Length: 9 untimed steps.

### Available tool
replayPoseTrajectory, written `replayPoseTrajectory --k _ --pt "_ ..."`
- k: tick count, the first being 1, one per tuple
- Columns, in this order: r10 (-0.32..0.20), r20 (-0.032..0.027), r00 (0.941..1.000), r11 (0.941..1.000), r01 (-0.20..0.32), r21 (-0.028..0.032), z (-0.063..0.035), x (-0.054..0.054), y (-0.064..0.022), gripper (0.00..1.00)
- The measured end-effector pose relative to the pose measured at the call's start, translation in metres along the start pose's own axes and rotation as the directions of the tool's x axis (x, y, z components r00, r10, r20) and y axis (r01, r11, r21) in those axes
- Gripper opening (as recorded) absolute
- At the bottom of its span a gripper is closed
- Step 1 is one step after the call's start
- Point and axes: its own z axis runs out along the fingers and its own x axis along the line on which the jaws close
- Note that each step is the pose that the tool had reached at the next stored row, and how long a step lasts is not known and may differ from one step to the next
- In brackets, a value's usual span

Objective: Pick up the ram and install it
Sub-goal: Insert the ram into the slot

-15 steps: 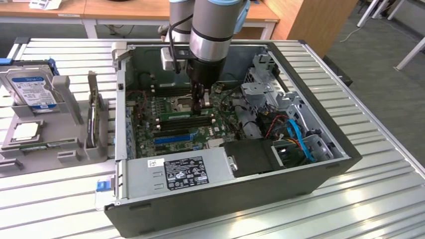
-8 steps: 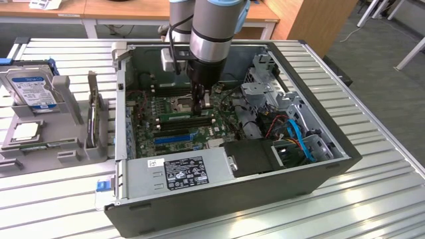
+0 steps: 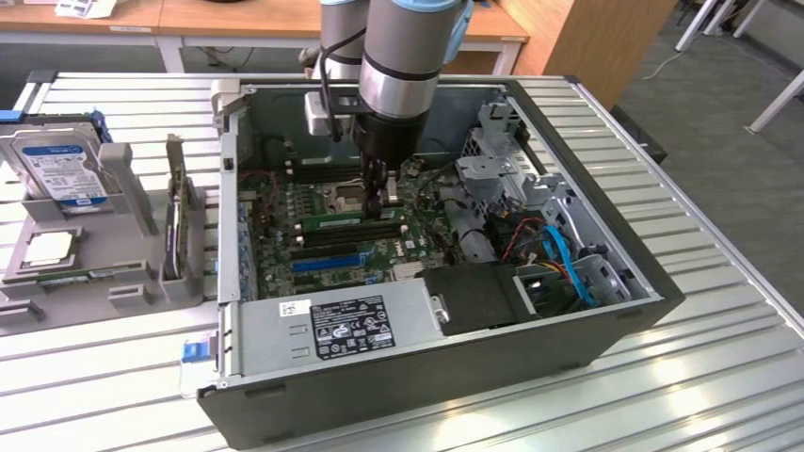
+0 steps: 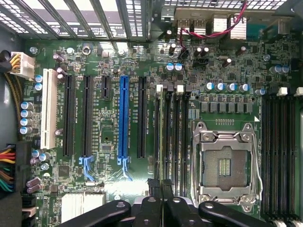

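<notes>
The gripper (image 3: pixel 383 201) reaches down into the open computer case (image 3: pixel 415 395) at frame centre, its fingers pinched nearly together on the ram (image 3: pixel 339 222). The green stick stands on edge along the black memory slots (image 3: pixel 334 237), probably to line it up for seating.

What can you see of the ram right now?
The ram is a long, thin green board, on edge in a motherboard slot inside the open computer case. The shut gripper meets its end toward the exterior view's right; whether it grips or only presses there I cannot tell.
</notes>
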Motion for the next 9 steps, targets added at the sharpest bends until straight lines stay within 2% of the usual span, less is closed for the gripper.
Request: replayPoseTrajectory --k 9 --pt "0.000 0.0000 1.0000 1.0000 0.000 0.0016 -0.0001 0.0001 -0.0003 0.12"
